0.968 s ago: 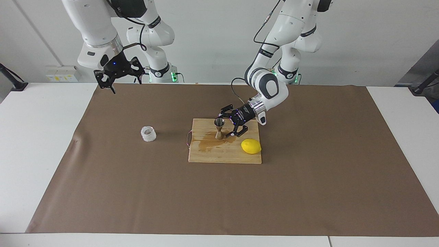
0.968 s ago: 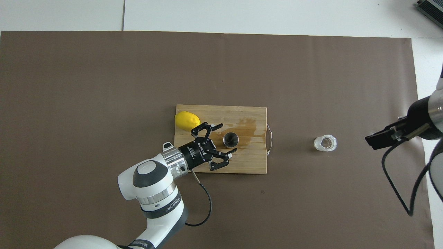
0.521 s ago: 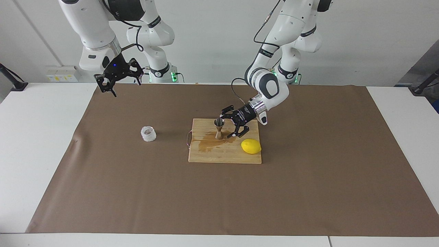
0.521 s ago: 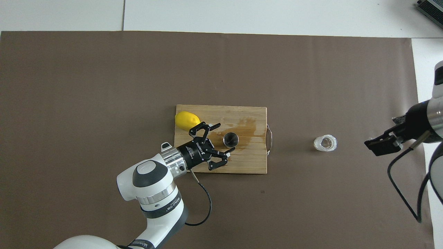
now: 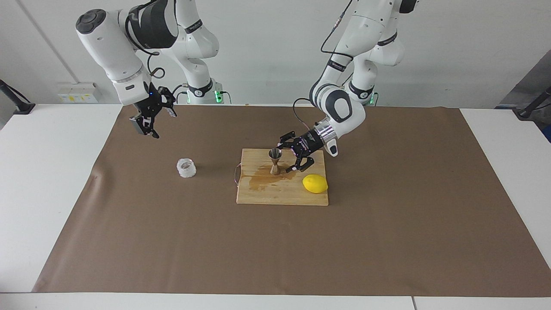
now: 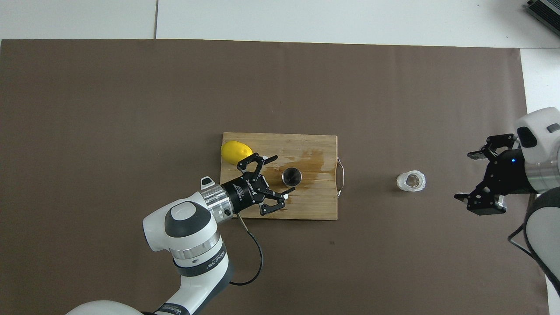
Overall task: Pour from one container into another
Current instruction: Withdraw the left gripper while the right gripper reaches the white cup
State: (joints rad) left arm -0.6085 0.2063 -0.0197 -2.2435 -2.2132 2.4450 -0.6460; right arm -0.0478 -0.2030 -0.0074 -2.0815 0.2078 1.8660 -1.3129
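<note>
Ribbed, frosted glass cup (image 5: 186, 168) stands upright on the brown mat (image 5: 172, 224), apart from the cutting board (image 5: 282, 193). Steel hourglass jigger (image 5: 275, 161) stands on the stained board. Left gripper (image 5: 289, 156) beside the jigger, jaws spread; right gripper (image 5: 148, 122) over the mat, jaws spread.

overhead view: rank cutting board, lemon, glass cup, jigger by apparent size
1. Rectangular wooden cutting board
2. Yellow lemon
3. Squat ribbed whitish glass cup, far from the lemon
4. Shiny steel hourglass jigger, seen end-on

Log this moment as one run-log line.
left gripper: open beside jigger | right gripper: open, raised near glass cup | pour: not started
</note>
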